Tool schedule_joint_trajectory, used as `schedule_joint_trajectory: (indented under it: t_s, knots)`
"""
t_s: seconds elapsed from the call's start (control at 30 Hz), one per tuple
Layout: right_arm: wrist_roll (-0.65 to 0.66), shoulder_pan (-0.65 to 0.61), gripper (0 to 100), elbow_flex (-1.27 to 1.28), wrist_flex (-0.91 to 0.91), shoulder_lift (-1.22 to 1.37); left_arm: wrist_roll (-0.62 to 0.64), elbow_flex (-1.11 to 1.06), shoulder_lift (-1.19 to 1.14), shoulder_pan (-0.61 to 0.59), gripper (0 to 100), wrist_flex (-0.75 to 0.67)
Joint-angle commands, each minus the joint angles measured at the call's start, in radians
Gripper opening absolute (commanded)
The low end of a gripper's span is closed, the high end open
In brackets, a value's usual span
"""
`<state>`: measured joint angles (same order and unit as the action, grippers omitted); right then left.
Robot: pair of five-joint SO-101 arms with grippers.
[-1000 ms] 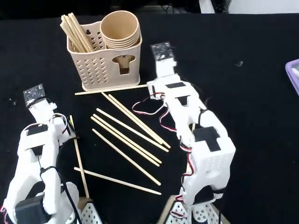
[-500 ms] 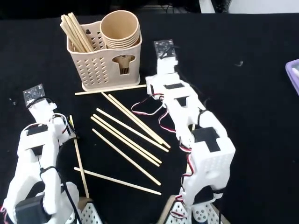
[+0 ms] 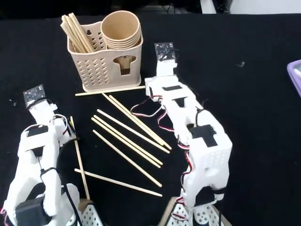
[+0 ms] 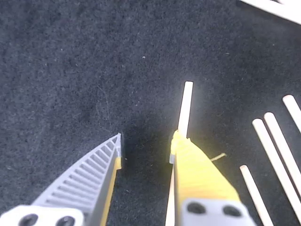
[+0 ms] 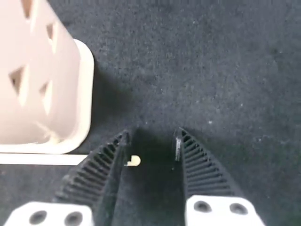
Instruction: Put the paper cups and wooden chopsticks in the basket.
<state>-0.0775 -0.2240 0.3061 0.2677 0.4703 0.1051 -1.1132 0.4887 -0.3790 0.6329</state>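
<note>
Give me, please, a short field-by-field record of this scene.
basket: upright on the black table
in basket: stacked paper cups, bundled chopsticks
still out: several loose chopsticks on the table
left gripper: jaws open, low over the table, one chopstick at the yellow jaw
right gripper: jaws open beside the basket, a chopstick tip between them
</note>
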Motion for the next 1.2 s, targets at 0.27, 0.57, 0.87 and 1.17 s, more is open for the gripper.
schedule_joint_trajectory:
  t_s: [0.27,0.57,0.87,1.17]
  knots:
    - [0.196,-0.003,14.8,-0.151,0.338,-0.015,-0.008,0.010,0.028,-0.002,18,-0.011]
    - [0.265,-0.035,14.8,-0.091,0.568,-0.128,-0.008,0.012,0.028,-0.002,18,-0.011]
    - [0.265,-0.120,14.9,0.220,0.566,-0.398,-0.008,0.012,0.028,-0.004,18,-0.009]
    - [0.265,-0.184,15.2,0.559,0.474,-0.851,-0.008,0.012,0.028,-0.004,18,-0.008]
